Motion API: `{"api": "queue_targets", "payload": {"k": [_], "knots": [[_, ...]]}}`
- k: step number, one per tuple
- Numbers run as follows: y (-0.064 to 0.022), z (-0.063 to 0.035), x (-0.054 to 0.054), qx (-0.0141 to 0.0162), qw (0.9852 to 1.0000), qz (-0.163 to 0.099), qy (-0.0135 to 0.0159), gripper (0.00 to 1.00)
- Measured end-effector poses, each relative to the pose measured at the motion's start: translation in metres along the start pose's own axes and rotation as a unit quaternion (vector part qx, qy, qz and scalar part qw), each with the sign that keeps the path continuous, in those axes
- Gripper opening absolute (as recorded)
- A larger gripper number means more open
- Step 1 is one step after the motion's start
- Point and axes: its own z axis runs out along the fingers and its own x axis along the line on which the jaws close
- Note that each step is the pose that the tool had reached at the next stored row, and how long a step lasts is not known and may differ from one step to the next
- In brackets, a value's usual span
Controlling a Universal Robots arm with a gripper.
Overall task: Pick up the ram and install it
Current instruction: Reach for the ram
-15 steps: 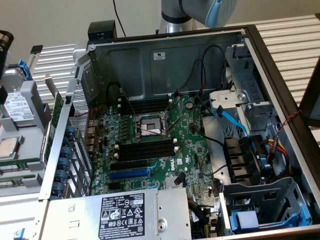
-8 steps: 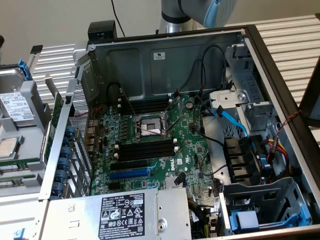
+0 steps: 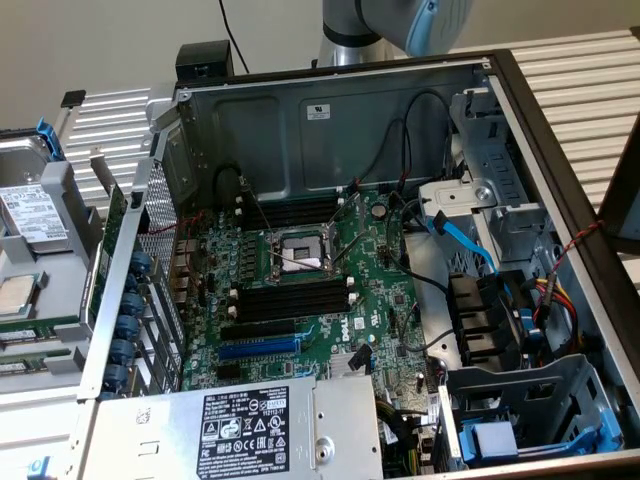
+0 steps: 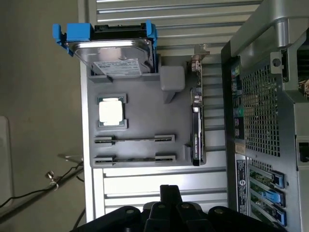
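The gripper [image 4: 169, 191] is clenched shut, and nothing is held in it. It is hung over the table's edge, near the gray tray [image 4: 145, 111], likely so the parts can be looked at from above. The ram [image 4: 134, 139] is kept in that tray. It is stood on its thin edge between two small holders, probably so it can be pinched from above. A second thin stick [image 4: 134, 158] is stood the same way just beside it. A hard drive [image 4: 113, 55] in a blue frame and a square chip [image 4: 112, 112] are laid in their own spots. The computer case [image 3: 340, 110] is left open next to the tray, so the black memory slots [image 3: 295, 300] can be reached; these look empty. Everything is set on a table [image 3: 580, 90] of pale metal slats. A plain wall [image 3: 120, 40] is seen behind.
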Motion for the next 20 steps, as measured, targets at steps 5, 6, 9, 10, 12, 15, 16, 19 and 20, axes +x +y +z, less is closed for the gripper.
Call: {"api": "queue_targets", "payload": {"k": [5, 6, 9, 10, 12, 15, 16, 19, 20], "knots": [[-0.0001, 0.0000, 0.003, 0.0001, 1.0000, -0.001, 0.0010, 0.11], [-0.0002, 0.0000, 0.003, 0.0001, 1.0000, -0.001, 0.0010, 0.11], [-0.0004, 0.0002, 0.007, 0.0001, 1.0000, -0.001, 0.0011, 0.11], [-0.0005, 0.0002, 0.008, 0.0001, 1.0000, -0.001, 0.0015, 0.11], [-0.0006, 0.0003, 0.010, 0.0002, 1.0000, -0.002, 0.0020, 0.11], [-0.0010, 0.0005, 0.015, 0.0002, 1.0000, -0.003, 0.0021, 0.11], [-0.0011, 0.0005, 0.017, 0.0002, 1.0000, -0.003, 0.0022, 0.11], [-0.0014, 0.0006, 0.020, 0.0002, 1.0000, -0.004, 0.0022, 0.11], [-0.0014, 0.0007, 0.022, 0.0002, 1.0000, -0.004, 0.0022, 0.11]]}}
